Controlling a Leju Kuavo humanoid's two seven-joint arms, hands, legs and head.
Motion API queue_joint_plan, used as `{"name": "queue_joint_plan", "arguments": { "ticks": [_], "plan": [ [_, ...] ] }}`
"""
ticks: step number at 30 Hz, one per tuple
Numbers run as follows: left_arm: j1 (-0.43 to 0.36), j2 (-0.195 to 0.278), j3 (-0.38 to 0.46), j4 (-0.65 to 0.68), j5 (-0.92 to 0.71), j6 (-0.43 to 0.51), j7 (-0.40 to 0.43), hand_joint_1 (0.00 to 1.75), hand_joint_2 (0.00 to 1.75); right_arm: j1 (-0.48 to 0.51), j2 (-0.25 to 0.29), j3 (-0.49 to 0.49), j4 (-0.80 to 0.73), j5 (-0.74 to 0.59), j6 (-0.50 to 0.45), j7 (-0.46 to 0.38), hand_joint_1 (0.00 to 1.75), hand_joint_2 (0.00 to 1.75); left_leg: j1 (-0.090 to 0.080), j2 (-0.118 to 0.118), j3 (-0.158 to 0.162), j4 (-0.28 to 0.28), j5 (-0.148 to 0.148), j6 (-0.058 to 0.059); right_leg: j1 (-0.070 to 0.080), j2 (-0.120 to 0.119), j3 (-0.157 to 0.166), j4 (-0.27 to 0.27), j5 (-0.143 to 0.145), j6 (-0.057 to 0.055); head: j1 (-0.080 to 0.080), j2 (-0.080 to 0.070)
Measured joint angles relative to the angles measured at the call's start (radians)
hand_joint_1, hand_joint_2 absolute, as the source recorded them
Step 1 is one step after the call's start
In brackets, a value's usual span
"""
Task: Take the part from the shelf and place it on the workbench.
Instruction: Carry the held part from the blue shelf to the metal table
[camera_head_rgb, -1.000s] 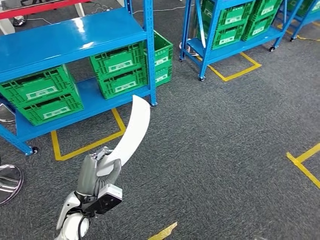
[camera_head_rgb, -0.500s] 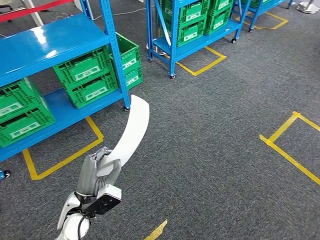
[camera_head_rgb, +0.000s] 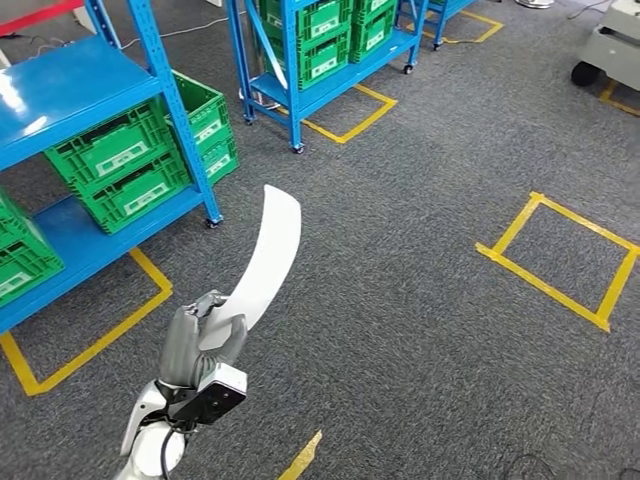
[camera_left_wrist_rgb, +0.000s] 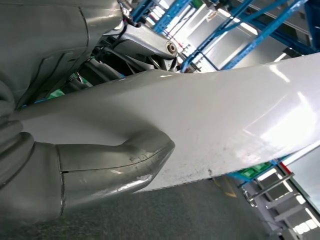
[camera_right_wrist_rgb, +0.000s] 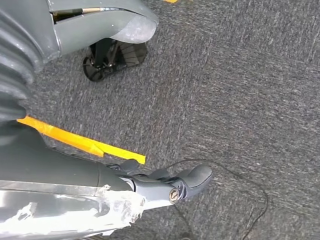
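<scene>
My left hand (camera_head_rgb: 201, 347) grips the lower end of a long, curved white part (camera_head_rgb: 266, 255), which rises up and to the right over the grey carpet. In the left wrist view the thick grey thumb (camera_left_wrist_rgb: 113, 162) presses on the white part (camera_left_wrist_rgb: 226, 120), with darker fingers behind it. My right hand (camera_right_wrist_rgb: 113, 115) hangs over the carpet with its fingers apart and nothing in it. The blue shelf (camera_head_rgb: 53, 85) stands at the upper left.
Green crates (camera_head_rgb: 121, 165) sit on the blue shelf's lower level. A second blue rack (camera_head_rgb: 324, 50) with green crates stands further back. Yellow tape squares (camera_head_rgb: 562, 255) mark the carpet. A grey machine base (camera_head_rgb: 615, 45) is at the top right.
The whole picture has shifted left: the camera has turned to the right, away from the shelf. My left hand keeps the white part in the same hold.
</scene>
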Motion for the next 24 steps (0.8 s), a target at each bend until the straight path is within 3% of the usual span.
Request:
{"name": "queue_joint_plan", "arguments": {
  "ticks": [2, 4, 6, 8, 9, 10, 11, 13, 15, 17, 18, 20, 22, 24],
  "plan": [
    [0.0, -0.003, 0.0, 0.0, 0.0, 0.002, 0.0, 1.75, 1.75, 0.002, 0.0, -0.002, 0.0, 0.008, 0.001, 0.001, 0.0, 1.75, -0.001, 0.012, 0.001, -0.001, 0.0, -0.01, 0.002, 0.016, -0.004, 0.0, 0.002, -0.014, -0.001, 0.0],
    [0.0, -0.005, 0.001, 0.0, 0.001, 0.005, -0.002, 1.75, 1.75, 0.004, 0.0, -0.004, 0.0, 0.017, 0.003, 0.001, 0.0, 1.75, 0.002, -0.014, -0.006, 0.021, -0.022, -0.021, -0.002, 0.035, -0.005, -0.005, 0.008, -0.027, -0.003, 0.0],
    [0.002, -0.004, 0.002, 0.0, 0.003, 0.007, -0.006, 1.75, 1.75, 0.003, -0.002, -0.005, 0.0, 0.023, 0.007, 0.001, 0.0, 1.75, 0.006, -0.064, -0.048, 0.119, -0.084, -0.028, -0.005, 0.056, -0.006, -0.008, 0.014, -0.037, -0.007, 0.0],
    [0.007, -0.002, 0.004, 0.0, 0.004, 0.008, -0.009, 1.75, 1.75, 0.002, -0.005, -0.006, 0.0, 0.025, 0.008, 0.001, 0.0, 1.75, 0.007, -0.083, -0.111, 0.252, -0.141, -0.029, -0.003, 0.08, -0.008, -0.008, 0.016, -0.041, -0.008, 0.0],
    [0.009, -0.001, 0.005, 0.0, 0.004, 0.008, -0.009, 1.75, 1.75, 0.003, -0.005, -0.006, 0.0, 0.026, 0.008, 0.001, 0.0, 1.75, 0.007, -0.085, -0.129, 0.286, -0.144, -0.028, -0.002, 0.093, -0.009, -0.007, 0.017, -0.042, -0.008, 0.0],
    [0.01, 0.0, 0.006, 0.0, 0.005, 0.008, -0.009, 1.75, 1.75, 0.005, -0.006, -0.007, 0.0, 0.027, 0.008, 0.001, 0.0, 1.75, 0.007, -0.087, -0.13, 0.282, -0.126, -0.026, -0.001, 0.106, -0.008, -0.006, 0.017, -0.042, -0.008, 0.0],
    [0.01, 0.0, 0.006, 0.0, 0.005, 0.008, -0.009, 1.75, 1.75, 0.006, -0.006, -0.007, 0.0, 0.027, 0.008, 0.001, 0.0, 1.75, 0.007, -0.091, -0.112, 0.239, -0.09, -0.023, -0.001, 0.121, -0.008, -0.004, 0.017, -0.042, -0.008, 0.0],
    [0.01, 0.0, 0.006, 0.0, 0.005, 0.008, -0.01, 1.75, 1.75, 0.005, -0.006, -0.007, 0.0, 0.028, 0.008, 0.001, 0.0, 1.75, 0.009, -0.128, -0.053, 0.106, -0.016, -0.015, -0.001, 0.147, -0.009, 0.001, 0.016, -0.039, -0.008, 0.0],
    [0.01, 0.0, 0.007, 0.0, 0.005, 0.009, -0.01, 1.75, 1.75, 0.004, -0.006, -0.007, 0.0, 0.028, 0.008, 0.001, 0.0, 1.75, 0.011, -0.166, -0.02, 0.025, 0.006, -0.01, -0.004, 0.168, -0.019, 0.006, 0.017, -0.03, -0.007, 0.0],
    [0.009, 0.0, 0.007, 0.0, 0.006, 0.011, -0.011, 1.75, 1.75, 0.006, -0.007, -0.007, 0.0, 0.028, 0.008, 0.002, 0.0, 1.75, 0.01, -0.162, -0.017, 0.011, 0.003, -0.006, -0.008, 0.188, -0.032, 0.006, 0.022, -0.015, -0.007, 0.0],
    [0.008, -0.001, 0.007, 0.0, 0.007, 0.013, -0.011, 1.75, 1.75, 0.008, -0.008, -0.008, 0.0, 0.028, 0.007, 0.004, 0.0, 1.75, 0.01, -0.151, -0.016, 0.008, 0.006, -0.002, -0.009, 0.185, -0.037, 0.008, 0.022, -0.009, -0.007, 0.0],
    [0.007, -0.005, 0.008, 0.0, 0.008, 0.017, -0.013, 1.75, 1.75, 0.008, -0.007, -0.011, 0.0, 0.028, 0.004, 0.011, 0.0, 1.75, 0.014, -0.126, -0.013, 0.0, 0.011, 0.009, -0.006, 0.14, -0.064, 0.051, -0.004, 0.0, -0.001, 0.0],
    [0.008, -0.007, 0.009, 0.0, 0.009, 0.021, -0.016, 1.75, 1.75, 0.001, -0.006, -0.012, 0.0, 0.03, 0.002, 0.017, 0.0, 1.75, 0.012, -0.098, -0.013, -0.002, 0.01, 0.014, -0.006, 0.084, -0.123, 0.174, -0.067, 0.007, 0.005, 0.0],
    [0.01, -0.007, 0.011, 0.0, 0.009, 0.023, -0.017, 1.75, 1.75, -0.001, -0.006, -0.013, 0.0, 0.032, 0.002, 0.018, 0.0, 1.75, 0.01, -0.069, -0.014, -0.001, 0.009, 0.015, -0.01, 0.07, -0.175, 0.285, -0.108, 0.014, 0.005, 0.0]
  ]
}}
